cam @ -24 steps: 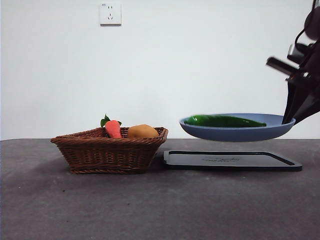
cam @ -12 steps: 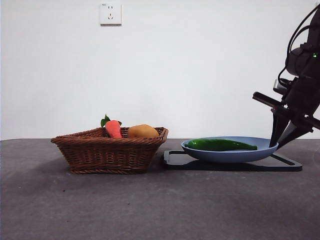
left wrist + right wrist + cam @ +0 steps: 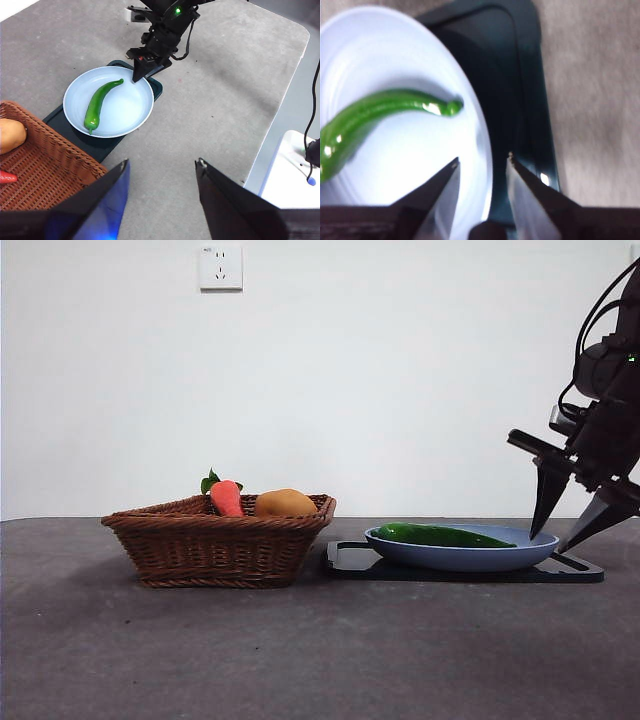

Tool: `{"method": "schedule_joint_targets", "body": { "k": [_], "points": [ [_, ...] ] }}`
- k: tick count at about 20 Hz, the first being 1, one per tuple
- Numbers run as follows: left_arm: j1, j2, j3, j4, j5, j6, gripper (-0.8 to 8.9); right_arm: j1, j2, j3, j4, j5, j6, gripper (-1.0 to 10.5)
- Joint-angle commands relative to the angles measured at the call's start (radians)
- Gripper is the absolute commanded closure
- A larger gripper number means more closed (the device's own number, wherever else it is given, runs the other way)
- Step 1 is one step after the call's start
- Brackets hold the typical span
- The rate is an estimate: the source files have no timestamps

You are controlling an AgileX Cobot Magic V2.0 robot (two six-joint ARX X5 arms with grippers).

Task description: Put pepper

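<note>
The long green pepper (image 3: 442, 535) lies in a blue plate (image 3: 460, 558) that rests on a black tray (image 3: 430, 574). My right gripper (image 3: 548, 543) hangs at the plate's right rim, open, and the right wrist view shows its jaws (image 3: 482, 158) either side of that rim without gripping it. There the pepper (image 3: 380, 112) lies across the plate (image 3: 395, 165). My left gripper (image 3: 162, 162) stays open and empty, high above the table, looking down on the pepper (image 3: 100, 102), plate (image 3: 127, 107) and the right gripper (image 3: 137, 77).
A wicker basket (image 3: 215, 550) stands left of the tray, holding a carrot-like piece (image 3: 226, 498) and an orange-yellow fruit (image 3: 285, 503). In the left wrist view the basket (image 3: 45, 170) touches the tray (image 3: 92, 145). The table's rounded edge (image 3: 300, 37) runs to the right.
The plate with the pepper came down from the air onto the black tray. The right gripper let go of its rim and opened.
</note>
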State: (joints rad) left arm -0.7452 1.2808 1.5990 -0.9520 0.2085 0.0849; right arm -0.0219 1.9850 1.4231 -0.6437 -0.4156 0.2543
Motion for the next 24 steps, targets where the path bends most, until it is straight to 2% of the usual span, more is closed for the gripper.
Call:
{"method": "schedule_joint_targets", "body": {
  "k": [1, 4, 6, 11, 16, 19, 21, 24],
  "points": [
    [-0.006, 0.010, 0.020, -0.002, 0.000, -0.008, 5.80, -0.007, -0.074, 0.024, -0.020, 0.002, -0.028, 7.6],
    [-0.006, 0.010, 0.020, -0.003, 0.000, -0.007, 5.80, -0.010, -0.228, 0.024, -0.100, 0.000, -0.073, 7.6],
    [-0.006, 0.010, 0.020, -0.003, 0.000, -0.006, 5.80, 0.000, -0.358, 0.024, -0.195, -0.001, -0.132, 7.6],
    [-0.006, 0.010, 0.020, -0.003, 0.001, -0.006, 5.80, 0.086, -0.655, 0.024, -0.407, 0.000, -0.217, 7.6],
    [-0.006, 0.010, 0.020, -0.012, 0.002, -0.006, 5.81, 0.186, -0.870, 0.024, -0.595, 0.003, -0.234, 7.7],
    [-0.006, 0.010, 0.020, -0.021, 0.002, -0.006, 5.82, 0.229, -0.947, 0.024, -0.695, 0.003, -0.256, 7.7],
    [-0.006, 0.010, 0.020, -0.023, 0.002, -0.006, 5.88, 0.241, -0.977, 0.024, -0.723, 0.003, -0.267, 8.1],
    [-0.006, 0.010, 0.020, -0.022, 0.002, -0.006, 7.63, 0.241, -0.998, 0.024, -0.725, 0.002, -0.311, 9.5]
  ]
}}
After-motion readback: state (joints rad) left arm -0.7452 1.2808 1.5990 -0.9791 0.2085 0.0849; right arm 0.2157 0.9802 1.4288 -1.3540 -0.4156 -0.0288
